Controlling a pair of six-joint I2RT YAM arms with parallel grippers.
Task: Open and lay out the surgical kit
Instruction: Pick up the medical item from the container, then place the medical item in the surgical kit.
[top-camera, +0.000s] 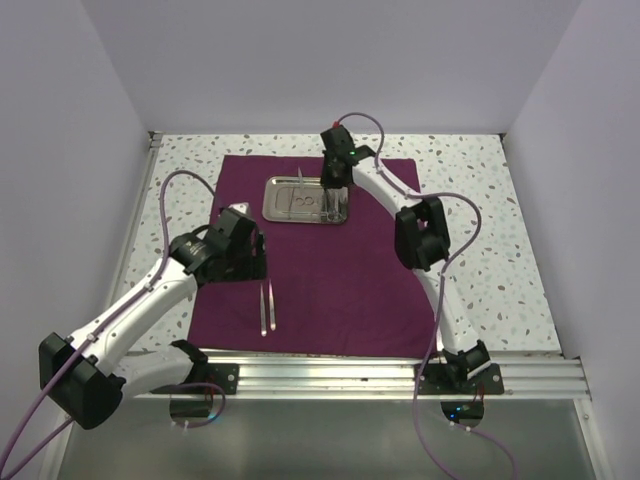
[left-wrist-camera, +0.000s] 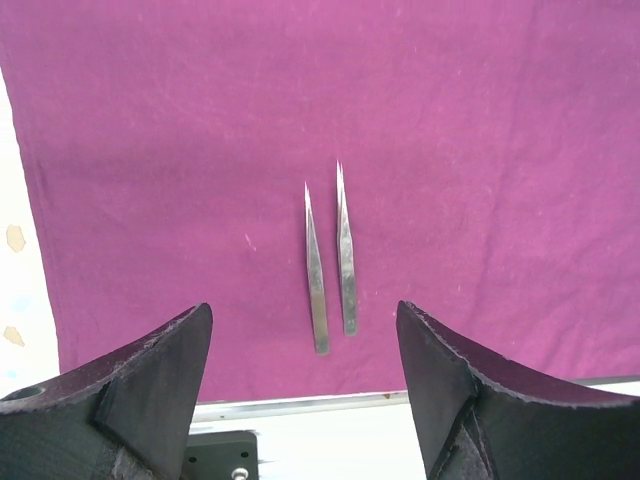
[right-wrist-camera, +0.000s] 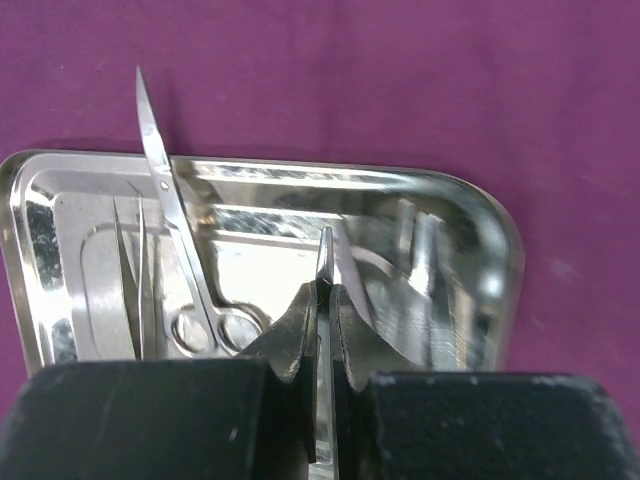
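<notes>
Maroon cloth (top-camera: 340, 290) spread flat, steel tray (top-camera: 268, 200) holding scissors (right-wrist-camera: 165, 187), tweezers (left-wrist-camera: 345, 255) apart

No readable text, labels, brand marks or numbers in any view, purple cloth (top-camera: 340, 290) plain, steel tray (right-wrist-camera: 503, 255) unmarked, tweezers (left-wrist-camera: 344, 250) without legible engraving.

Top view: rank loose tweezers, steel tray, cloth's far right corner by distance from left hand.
1. tweezers, near half of the cloth, closest to the left hand.
2. steel tray, far half, centre.
3. cloth's far right corner, past the tray.
</notes>
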